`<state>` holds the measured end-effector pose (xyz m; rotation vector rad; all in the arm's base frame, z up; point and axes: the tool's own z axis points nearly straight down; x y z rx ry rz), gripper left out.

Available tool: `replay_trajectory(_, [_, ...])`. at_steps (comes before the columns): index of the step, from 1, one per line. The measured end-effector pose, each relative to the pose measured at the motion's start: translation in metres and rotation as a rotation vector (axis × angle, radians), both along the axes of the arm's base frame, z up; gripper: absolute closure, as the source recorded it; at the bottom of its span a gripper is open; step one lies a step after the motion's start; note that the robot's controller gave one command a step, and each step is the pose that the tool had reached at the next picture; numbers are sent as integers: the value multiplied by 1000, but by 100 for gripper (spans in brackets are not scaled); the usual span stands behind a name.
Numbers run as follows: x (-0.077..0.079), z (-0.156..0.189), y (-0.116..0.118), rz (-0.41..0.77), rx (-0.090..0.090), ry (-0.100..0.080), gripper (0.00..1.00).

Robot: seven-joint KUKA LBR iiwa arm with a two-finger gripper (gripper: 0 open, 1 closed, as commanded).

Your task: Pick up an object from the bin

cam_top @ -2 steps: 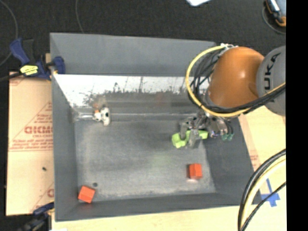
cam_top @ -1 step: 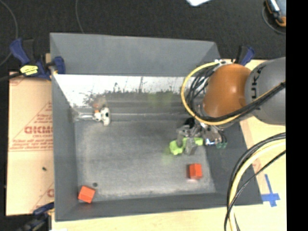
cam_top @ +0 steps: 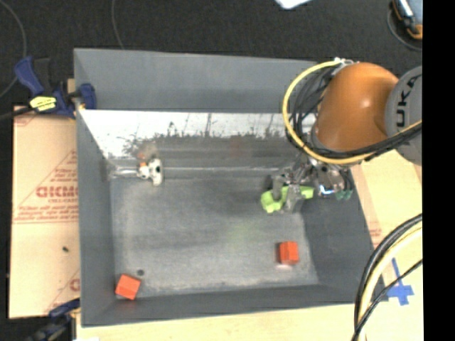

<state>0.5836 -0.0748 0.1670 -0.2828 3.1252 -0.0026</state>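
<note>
Your claw (cam_top: pixel 290 194) hangs low against the green lump (cam_top: pixel 270 203) beside it, likely placed for grasping, yet you cannot tell whether it is closed.

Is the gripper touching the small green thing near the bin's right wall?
Cannot tell. The camera view shows the gripper overlapping the small green thing; contact is hidden.

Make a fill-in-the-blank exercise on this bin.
1. The small thing at the pincer is ____ in colour.
2. The bin holds ____ orange blocks.
3. The little thing by the far wall is mainly ____.
Missing words: green; two; white.
</note>
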Motion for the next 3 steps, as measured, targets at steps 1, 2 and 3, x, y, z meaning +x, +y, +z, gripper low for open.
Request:
replay_trajectory(1, [17,37,-17,-6,-1,-14,100])
replay_trajectory(2, [16,38,-16,-6,0,-11,100])
replay_trajectory(3, [23,41,-15,189,-5,-19,100])
